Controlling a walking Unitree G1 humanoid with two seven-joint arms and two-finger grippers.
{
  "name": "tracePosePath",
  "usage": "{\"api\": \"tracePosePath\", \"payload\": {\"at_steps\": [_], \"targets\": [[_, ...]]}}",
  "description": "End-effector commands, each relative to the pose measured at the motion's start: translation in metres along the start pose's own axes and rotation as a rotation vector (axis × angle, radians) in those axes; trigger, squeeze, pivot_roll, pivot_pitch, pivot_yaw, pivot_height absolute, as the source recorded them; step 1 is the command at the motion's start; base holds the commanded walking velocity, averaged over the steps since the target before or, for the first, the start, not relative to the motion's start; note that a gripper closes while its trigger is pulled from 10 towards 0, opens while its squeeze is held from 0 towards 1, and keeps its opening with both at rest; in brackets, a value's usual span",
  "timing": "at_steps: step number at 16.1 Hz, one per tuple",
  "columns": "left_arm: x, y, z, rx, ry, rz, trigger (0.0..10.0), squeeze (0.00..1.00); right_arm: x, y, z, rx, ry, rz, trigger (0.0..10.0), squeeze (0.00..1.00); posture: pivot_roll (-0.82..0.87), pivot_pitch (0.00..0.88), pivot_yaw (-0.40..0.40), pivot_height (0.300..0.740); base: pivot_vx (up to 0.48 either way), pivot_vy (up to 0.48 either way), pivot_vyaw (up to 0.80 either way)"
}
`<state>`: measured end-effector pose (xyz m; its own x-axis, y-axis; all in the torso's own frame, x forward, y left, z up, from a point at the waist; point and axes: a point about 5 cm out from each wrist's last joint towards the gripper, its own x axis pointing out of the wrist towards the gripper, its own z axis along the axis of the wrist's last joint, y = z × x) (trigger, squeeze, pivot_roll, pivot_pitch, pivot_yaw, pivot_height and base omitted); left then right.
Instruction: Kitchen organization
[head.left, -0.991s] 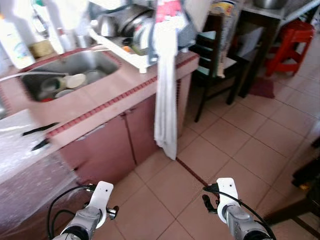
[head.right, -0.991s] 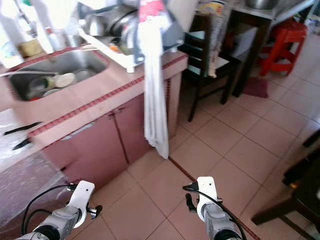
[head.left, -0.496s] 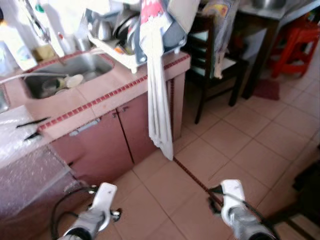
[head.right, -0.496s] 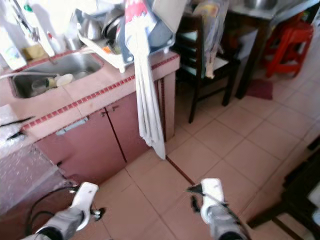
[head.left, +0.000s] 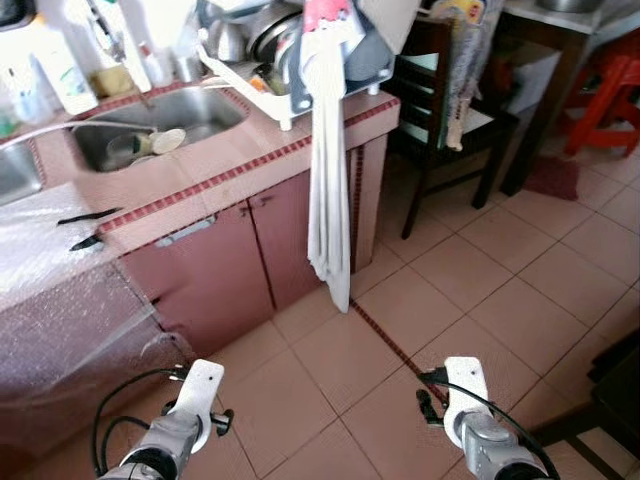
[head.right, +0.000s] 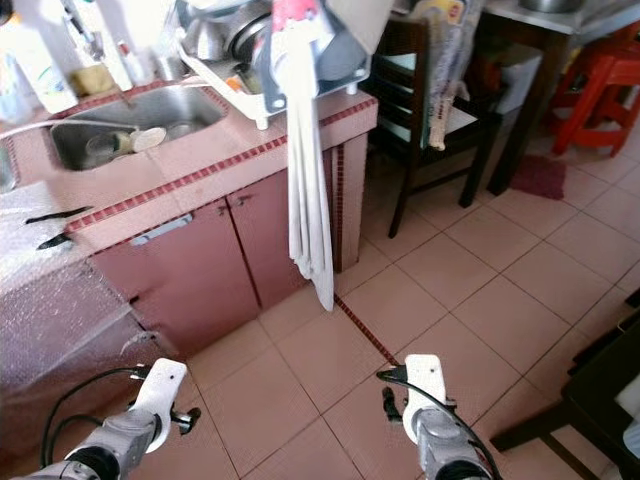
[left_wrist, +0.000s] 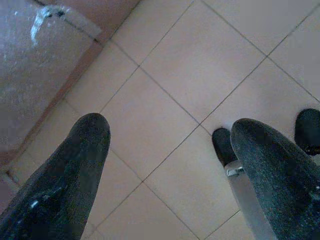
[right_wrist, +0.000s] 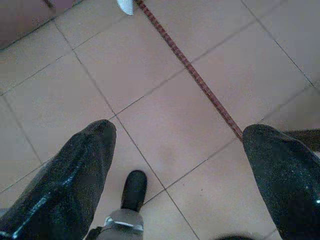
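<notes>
A pink tiled table (head.left: 215, 165) runs across the upper left, trimmed along its edge with a dark red band, with reddish-brown cabinet doors (head.left: 225, 280) beneath it. A steel sink (head.left: 205, 112) is sunk into the table, and a few dishes (head.left: 150, 145) lie in its basin. Bottles (head.left: 60, 70) stand behind the sink against the wall. At the table's right end a white rack (head.left: 270, 80) holds pots and plates, and a long white towel (head.left: 328, 190) hangs from it down past the cabinet doors, its tip near the floor. To the left, clear bubble wrap (head.left: 60, 290) drapes over the table's end, with two dark utensils (head.left: 90, 228) lying just beside it on the top. The floor (head.left: 480, 280) is pale pink tile with one dark red seam running diagonally. A dark wooden chair (head.left: 440, 110) stands right of the table, and a red stool (head.left: 610, 95) sits further back. Both arms hang low over the floor: the left hand (left_wrist: 167, 150) has its fingers apart, holding nothing, and the right hand (right_wrist: 180, 152) is likewise spread wide and empty.
</notes>
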<state>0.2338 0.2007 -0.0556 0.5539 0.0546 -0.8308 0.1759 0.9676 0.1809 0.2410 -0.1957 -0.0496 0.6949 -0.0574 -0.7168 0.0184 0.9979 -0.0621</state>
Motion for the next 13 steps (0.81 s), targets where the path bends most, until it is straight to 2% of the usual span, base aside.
{"api": "tracePosePath", "payload": {"at_steps": [1,2,4,6,9,11,13], "targets": [[0.000,0.004,-0.006,-0.035,0.025,0.016,10.0,0.00,0.000,-0.001,0.000,0.007,0.003,-0.002,10.0,0.00,-0.11,0.032,0.065,0.740,0.000,0.000,0.00],[0.000,0.002,-0.008,-0.099,0.034,0.007,10.0,0.00,0.000,-0.003,0.004,0.030,-0.010,-0.002,10.0,0.00,-0.11,0.030,0.062,0.740,0.000,0.000,0.00],[0.000,0.002,-0.008,-0.143,0.022,0.009,10.0,0.00,0.001,-0.007,0.014,0.078,-0.040,-0.004,10.0,0.00,-0.09,0.023,0.047,0.740,0.000,0.000,0.00],[0.000,0.004,-0.005,-0.148,0.013,0.017,10.0,0.00,0.003,-0.008,0.023,0.093,-0.058,-0.007,10.0,0.00,-0.07,0.015,0.035,0.740,0.000,0.000,0.00],[-0.001,0.005,-0.005,-0.150,0.006,0.022,10.0,0.00,0.004,0.001,0.029,0.082,-0.064,0.011,10.0,0.00,-0.05,0.013,0.034,0.740,0.000,0.000,0.00],[-0.001,0.008,-0.011,-0.119,0.025,0.032,10.0,0.00,0.004,0.010,0.023,0.040,-0.050,0.032,10.0,0.00,-0.05,0.017,0.040,0.740,0.000,0.000,0.00],[-0.002,0.009,-0.015,-0.124,0.036,0.038,10.0,0.00,0.003,0.011,0.014,0.044,-0.032,0.035,10.0,0.00,-0.06,0.025,0.046,0.740,0.000,0.000,0.00]]}}
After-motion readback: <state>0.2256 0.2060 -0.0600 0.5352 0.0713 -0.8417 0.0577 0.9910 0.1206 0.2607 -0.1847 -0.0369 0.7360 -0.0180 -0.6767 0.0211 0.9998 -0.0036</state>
